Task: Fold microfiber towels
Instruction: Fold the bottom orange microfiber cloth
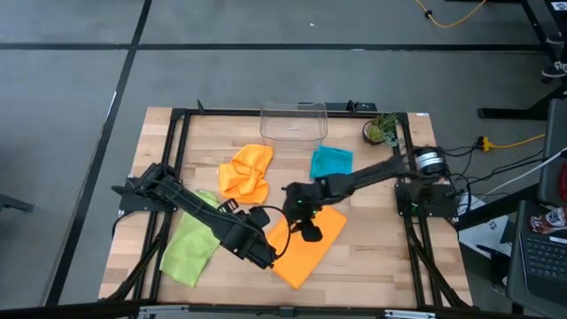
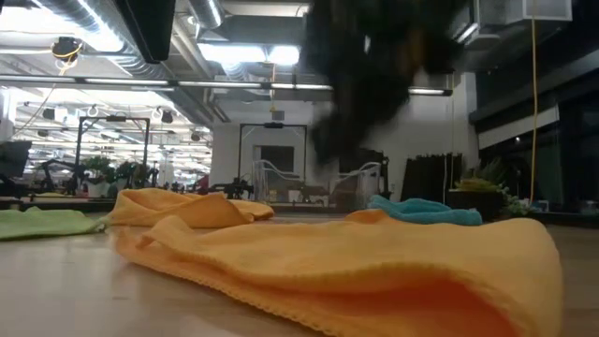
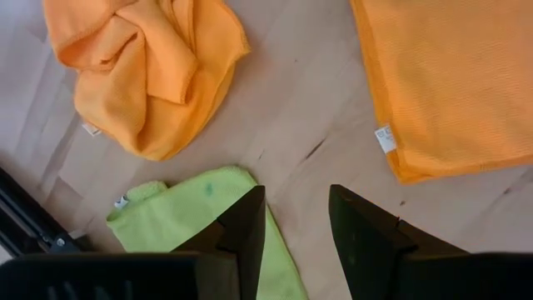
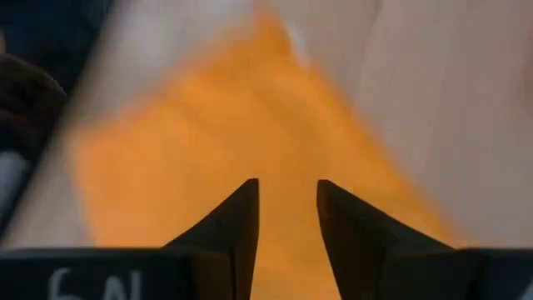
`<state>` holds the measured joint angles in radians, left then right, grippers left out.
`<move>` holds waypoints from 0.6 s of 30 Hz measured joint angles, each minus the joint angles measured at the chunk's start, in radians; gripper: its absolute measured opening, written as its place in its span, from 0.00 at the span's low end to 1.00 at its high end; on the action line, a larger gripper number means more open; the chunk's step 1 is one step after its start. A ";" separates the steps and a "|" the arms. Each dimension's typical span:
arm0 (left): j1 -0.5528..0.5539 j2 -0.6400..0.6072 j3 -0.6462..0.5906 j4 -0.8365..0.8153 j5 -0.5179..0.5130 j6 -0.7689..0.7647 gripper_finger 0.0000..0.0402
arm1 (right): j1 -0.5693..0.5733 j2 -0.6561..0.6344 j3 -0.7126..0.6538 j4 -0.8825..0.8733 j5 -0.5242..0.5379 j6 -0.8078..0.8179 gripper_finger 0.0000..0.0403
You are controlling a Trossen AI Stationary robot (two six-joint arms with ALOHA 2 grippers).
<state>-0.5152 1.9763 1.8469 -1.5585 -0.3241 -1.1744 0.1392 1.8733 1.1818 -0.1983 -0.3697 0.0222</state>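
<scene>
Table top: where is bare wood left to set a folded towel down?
Free: the right strip of the table beside the flat orange towel, and the far-left corner near the clear bin. Crowded: the middle, around the crumpled orange towel.

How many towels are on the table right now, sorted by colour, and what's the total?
Orange microfiber towels: 2, a crumpled one and a flat one
Lime green microfiber towel: 1
Teal blue microfiber towel: 1
Total: 4 towels
</scene>
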 joint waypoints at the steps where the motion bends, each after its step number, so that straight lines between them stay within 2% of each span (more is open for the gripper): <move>1: 0.000 0.000 0.000 0.000 0.000 0.000 0.32 | 0.016 -0.038 0.011 -0.006 0.046 0.024 0.31; 3: 0.000 0.000 0.000 0.003 0.000 -0.001 0.32 | 0.052 -0.088 0.009 -0.029 0.147 0.106 0.31; 6: -0.001 0.000 0.000 0.007 -0.001 -0.009 0.32 | 0.123 -0.142 -0.003 -0.041 0.361 0.329 0.31; 9: -0.001 0.000 0.000 0.006 -0.007 -0.039 0.32 | 0.218 -0.171 -0.023 -0.025 0.678 0.602 0.31; 11: -0.001 0.000 0.000 0.006 -0.010 -0.051 0.32 | 0.286 -0.153 -0.057 -0.051 0.898 0.769 0.31; 13: -0.001 0.000 0.000 0.007 -0.014 -0.054 0.32 | 0.344 -0.119 -0.092 -0.049 1.069 0.922 0.31; 15: -0.001 0.000 0.000 0.007 -0.018 -0.054 0.32 | 0.388 -0.080 -0.127 -0.039 1.178 1.069 0.31; 18: -0.001 0.000 0.000 0.007 -0.039 -0.054 0.32 | 0.423 0.011 -0.162 -0.012 1.251 1.215 0.31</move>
<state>-0.5163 1.9764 1.8469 -1.5513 -0.3628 -1.2284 0.5625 1.8846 1.0200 -0.2102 0.8814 1.2374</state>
